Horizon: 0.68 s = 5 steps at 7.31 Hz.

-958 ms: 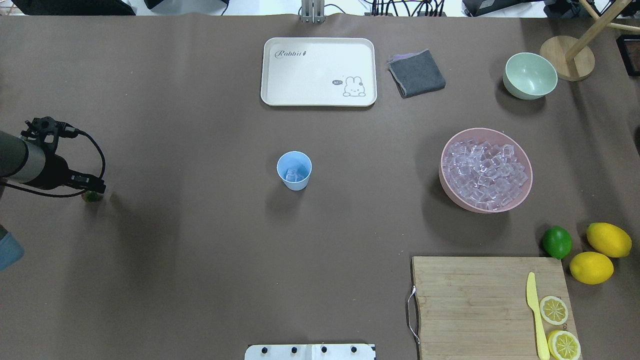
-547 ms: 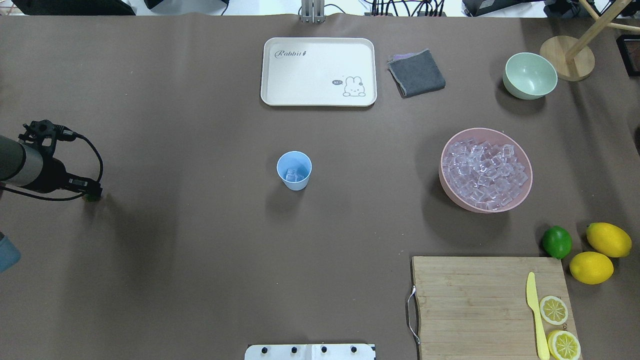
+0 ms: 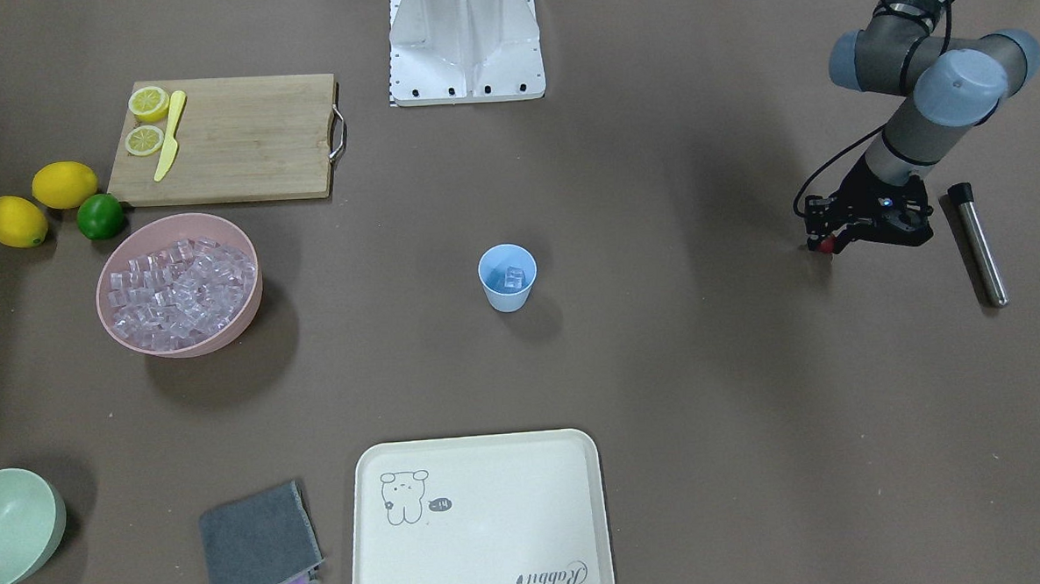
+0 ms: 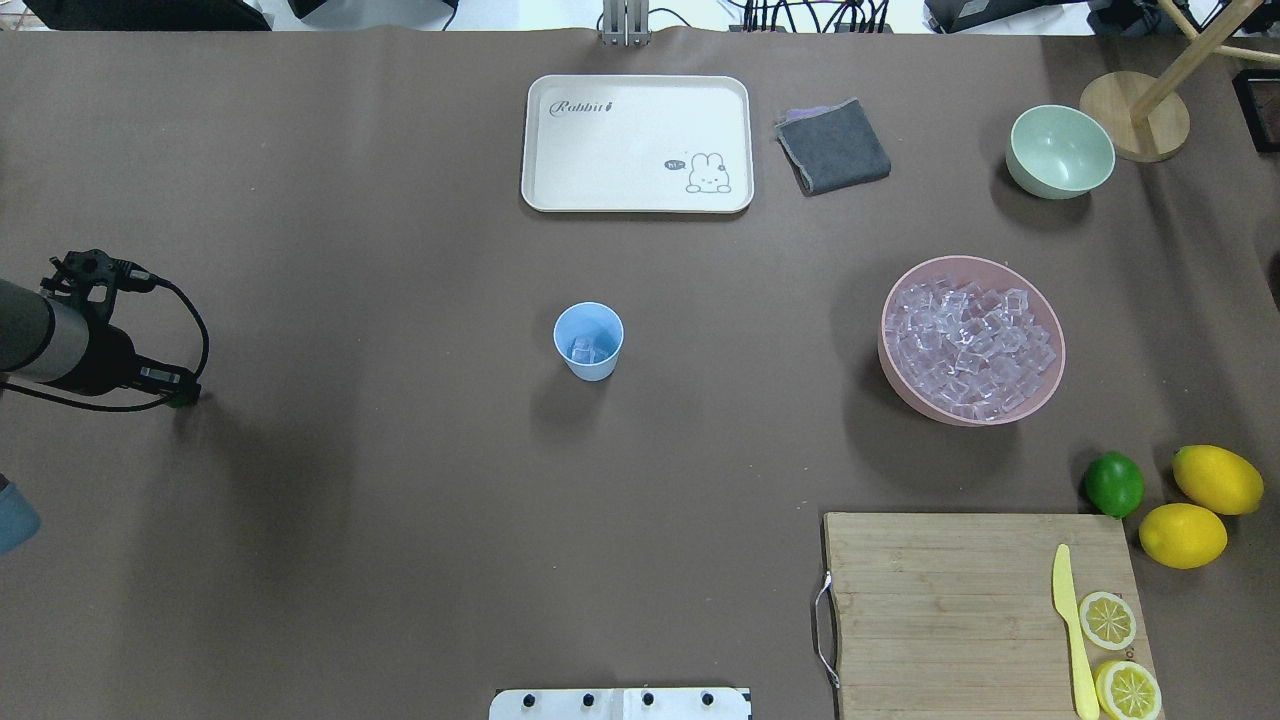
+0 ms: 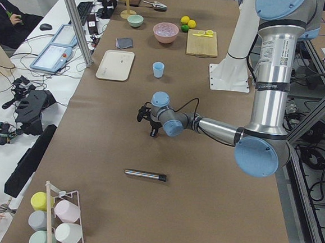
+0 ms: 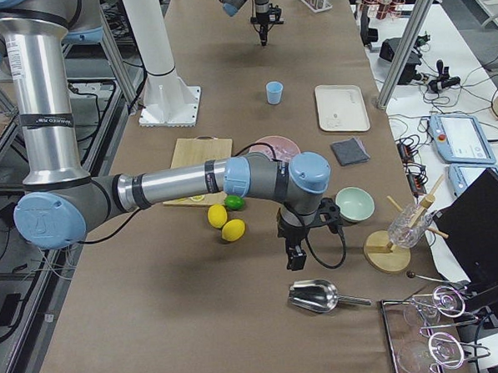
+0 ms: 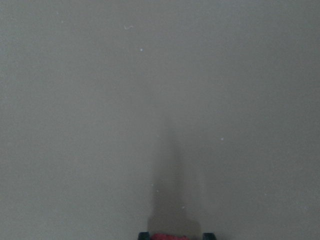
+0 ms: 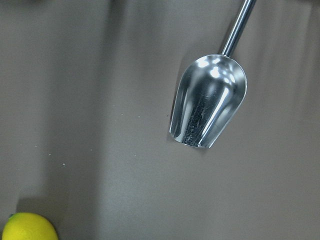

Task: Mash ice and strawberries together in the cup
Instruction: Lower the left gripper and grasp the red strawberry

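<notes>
The light-blue cup (image 4: 588, 342) (image 3: 507, 279) stands upright mid-table with a few clear ice cubes (image 4: 590, 350) inside. More ice fills the pink bowl (image 4: 1052, 330) on the right. At the far left, my left gripper (image 4: 185, 396) (image 3: 825, 243) points down at the table. The tiny red strawberry (image 3: 825, 246) (image 7: 170, 236) sits between its fingertips, and the gripper is still closing on it. My right gripper (image 6: 294, 255) hangs over the table's right end above a metal scoop (image 8: 210, 102). I cannot tell whether it is open or shut.
A steel rod with a black end (image 3: 979, 241) lies just beyond the left gripper. A white tray (image 4: 540, 190), grey cloth (image 4: 833, 146) and green bowl (image 4: 1060, 152) line the far side. A cutting board (image 4: 950, 600), lime (image 4: 1114, 484) and lemons (image 4: 1216, 479) sit near right.
My left arm has drawn slightly left and lower over the strawberry. The strawberry showed beside the fingers before and is now almost covered by them. My right gripper has also moved slightly.
</notes>
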Available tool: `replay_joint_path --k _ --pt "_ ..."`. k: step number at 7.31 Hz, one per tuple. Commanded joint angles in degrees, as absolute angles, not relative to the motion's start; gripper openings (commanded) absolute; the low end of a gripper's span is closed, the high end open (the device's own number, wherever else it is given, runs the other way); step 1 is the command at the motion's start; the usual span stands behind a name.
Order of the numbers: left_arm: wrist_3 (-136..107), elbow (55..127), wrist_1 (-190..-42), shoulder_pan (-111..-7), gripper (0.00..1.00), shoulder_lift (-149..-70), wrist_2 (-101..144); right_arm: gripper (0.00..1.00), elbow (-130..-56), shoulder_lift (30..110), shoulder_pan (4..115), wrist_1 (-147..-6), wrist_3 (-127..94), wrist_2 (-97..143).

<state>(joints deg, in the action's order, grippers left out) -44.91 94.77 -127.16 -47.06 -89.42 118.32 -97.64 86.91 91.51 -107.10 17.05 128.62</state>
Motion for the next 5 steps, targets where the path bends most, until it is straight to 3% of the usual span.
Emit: replay_joint_path --k 1,5 --pt "-44.6 96.4 -126.7 -47.1 0.37 -89.3 118.7 0.99 -98.0 86.7 91.8 -107.5 17.1 131.0" --pt "-44.6 105.4 -113.7 -48.2 0.37 -93.1 121.8 0.99 -97.6 86.7 92.3 -107.4 15.4 131.6"
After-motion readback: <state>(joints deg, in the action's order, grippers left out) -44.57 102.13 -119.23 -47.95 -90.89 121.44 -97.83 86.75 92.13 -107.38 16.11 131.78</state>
